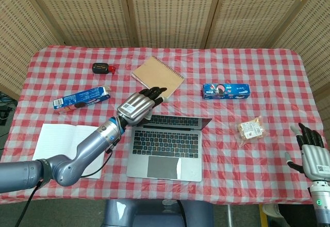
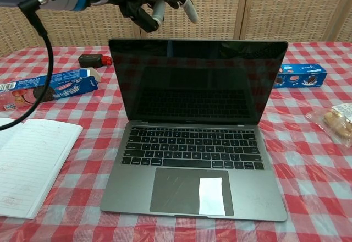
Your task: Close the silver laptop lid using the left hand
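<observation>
The silver laptop (image 1: 166, 147) (image 2: 193, 159) stands open at the table's near middle, its dark screen (image 2: 197, 82) upright and facing me. My left hand (image 1: 138, 106) (image 2: 154, 0) hovers above the lid's top left part, fingers spread and reaching past the upper edge, holding nothing; no frame shows it touching the lid. My right hand (image 1: 312, 155) hovers open at the table's near right corner, far from the laptop.
A white open notebook (image 1: 69, 147) lies left of the laptop, under my left forearm. A blue cookie box (image 1: 81, 98), a black-red object (image 1: 102, 68), a brown notepad (image 1: 157, 77), a second blue box (image 1: 226, 91) and a snack bag (image 1: 250, 129) ring the laptop.
</observation>
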You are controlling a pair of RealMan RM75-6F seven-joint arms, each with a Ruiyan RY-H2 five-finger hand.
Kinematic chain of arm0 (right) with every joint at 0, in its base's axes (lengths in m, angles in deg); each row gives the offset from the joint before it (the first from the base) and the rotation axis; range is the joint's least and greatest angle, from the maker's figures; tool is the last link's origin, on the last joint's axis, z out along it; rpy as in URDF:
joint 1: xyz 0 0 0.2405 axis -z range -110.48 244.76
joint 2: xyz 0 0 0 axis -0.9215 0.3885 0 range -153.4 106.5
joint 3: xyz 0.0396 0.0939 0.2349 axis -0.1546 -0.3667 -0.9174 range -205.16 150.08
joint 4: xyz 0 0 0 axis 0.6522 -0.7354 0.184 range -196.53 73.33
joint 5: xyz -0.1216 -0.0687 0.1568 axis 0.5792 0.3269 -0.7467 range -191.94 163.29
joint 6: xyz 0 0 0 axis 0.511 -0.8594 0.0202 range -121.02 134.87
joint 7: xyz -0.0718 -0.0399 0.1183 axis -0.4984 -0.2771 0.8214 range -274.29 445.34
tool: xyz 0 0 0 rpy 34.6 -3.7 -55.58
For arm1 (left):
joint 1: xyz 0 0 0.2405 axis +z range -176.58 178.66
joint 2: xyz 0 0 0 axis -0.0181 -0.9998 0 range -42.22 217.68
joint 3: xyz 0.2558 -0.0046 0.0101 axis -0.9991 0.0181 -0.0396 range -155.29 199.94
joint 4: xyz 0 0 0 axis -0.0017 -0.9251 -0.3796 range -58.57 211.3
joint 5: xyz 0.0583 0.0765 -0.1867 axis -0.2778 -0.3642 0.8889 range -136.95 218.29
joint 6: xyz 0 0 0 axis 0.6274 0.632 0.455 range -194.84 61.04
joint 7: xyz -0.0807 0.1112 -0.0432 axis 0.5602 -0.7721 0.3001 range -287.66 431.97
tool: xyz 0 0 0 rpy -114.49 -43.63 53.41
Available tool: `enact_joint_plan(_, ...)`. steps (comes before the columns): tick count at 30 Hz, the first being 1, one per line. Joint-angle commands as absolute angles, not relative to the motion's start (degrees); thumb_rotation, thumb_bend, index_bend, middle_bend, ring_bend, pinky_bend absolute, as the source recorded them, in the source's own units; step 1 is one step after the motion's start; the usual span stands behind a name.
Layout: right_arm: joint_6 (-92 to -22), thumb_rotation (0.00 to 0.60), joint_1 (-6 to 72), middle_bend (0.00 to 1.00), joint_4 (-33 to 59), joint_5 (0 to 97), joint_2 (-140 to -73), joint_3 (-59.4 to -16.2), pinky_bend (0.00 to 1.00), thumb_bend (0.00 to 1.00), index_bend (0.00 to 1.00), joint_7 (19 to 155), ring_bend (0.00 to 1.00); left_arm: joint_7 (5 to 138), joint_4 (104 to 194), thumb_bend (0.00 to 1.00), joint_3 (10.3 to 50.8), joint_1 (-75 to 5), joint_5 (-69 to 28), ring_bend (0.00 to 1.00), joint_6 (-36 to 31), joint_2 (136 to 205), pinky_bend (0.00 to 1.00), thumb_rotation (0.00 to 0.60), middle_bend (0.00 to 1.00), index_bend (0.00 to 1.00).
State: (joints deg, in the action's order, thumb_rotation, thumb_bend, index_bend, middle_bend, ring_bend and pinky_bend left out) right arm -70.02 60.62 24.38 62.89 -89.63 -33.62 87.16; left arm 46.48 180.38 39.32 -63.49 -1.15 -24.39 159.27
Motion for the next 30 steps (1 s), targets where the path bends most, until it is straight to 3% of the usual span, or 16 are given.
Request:
enact_joint_plan(1, -69.9, 0.600, 60.6, 0.00, 24.2, 62.8, -89.5, -33.7, 0.00, 0.61, 0.03, 87.6, 0.00, 46.1, 178.7, 1.00, 38.6, -65.4, 0.3, 0.11, -23.7, 161.3, 0.28, 0.600, 0.09, 0.30)
enact_joint_plan(5, -69.8, 0.600, 60.5, 0.00, 24.0, 63.1, -89.6, -33.5, 0.00, 0.60, 0.03, 87.7, 0.00, 46.5, 177.4, 1.00, 38.0, -66.5, 1.2, 0.18, -23.2, 163.0, 0.33, 0.600, 0.18, 0.40)
enact_joint_plan(16, -69.2, 0.600, 60.3, 0.00, 24.0, 62.8, -89.9, -33.4, 0.00, 0.60, 0.04, 87.1, 0.00, 48.5, 178.3, 1.00, 37.3, -67.8, 1.1, 0.27, -22.6, 163.1, 0.37, 0.600, 0.31, 0.51)
enact_joint_plan(30, -69.5, 0.600, 60.3, 0.00, 24.7, 62.9, -89.6, -33.4, 0.00, 0.61, 0.05, 87.2, 0.00, 49.2, 183.0, 1.00, 34.2, -68.0, 0.0, 0.31, -22.0, 162.1, 0.40, 0.600, 0.36, 0.56)
